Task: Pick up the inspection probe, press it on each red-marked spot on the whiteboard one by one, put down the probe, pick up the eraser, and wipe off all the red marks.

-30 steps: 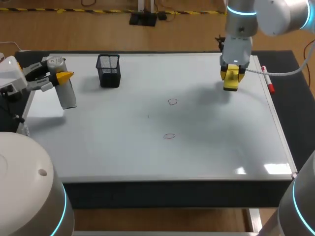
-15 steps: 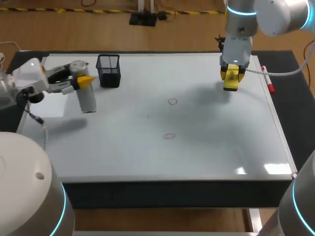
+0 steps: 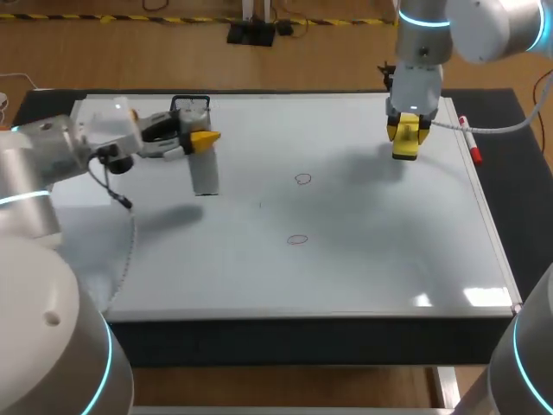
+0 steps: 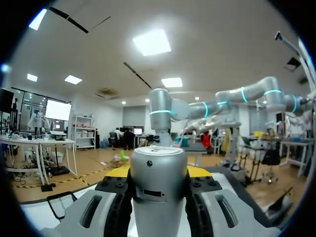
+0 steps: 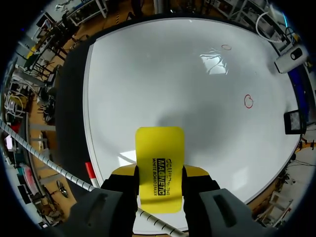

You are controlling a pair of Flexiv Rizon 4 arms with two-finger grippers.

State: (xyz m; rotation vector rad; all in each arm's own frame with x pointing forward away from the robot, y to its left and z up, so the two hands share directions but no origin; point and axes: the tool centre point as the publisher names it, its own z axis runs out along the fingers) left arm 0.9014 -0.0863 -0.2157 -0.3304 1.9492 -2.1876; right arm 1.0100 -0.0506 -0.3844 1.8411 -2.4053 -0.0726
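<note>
The left gripper is shut tight on the inspection probe. The probe is a fat silver tube. One yellow-tipped finger squeezes it from each side. In the head view the probe points down from the gripper at the whiteboard. Its low end does not touch the board. Just behind this gripper stands a black mesh cup, partly hidden by it. The two red marks are further out, toward the middle of the board. The near red mark is a little way off to the probe's side. The far red mark is well apart from it, closer to the front edge of the board.

The right gripper holds the eraser, a flat yellow block. Both fingers press on it, one from each side, and the block sticks out past the tips. This gripper hangs over the far corner of the whiteboard, and bare white board lies under the eraser. Both red marks are well ahead of it, out on the board. A red marker pen lies just beside this gripper, along the board's edge.
</note>
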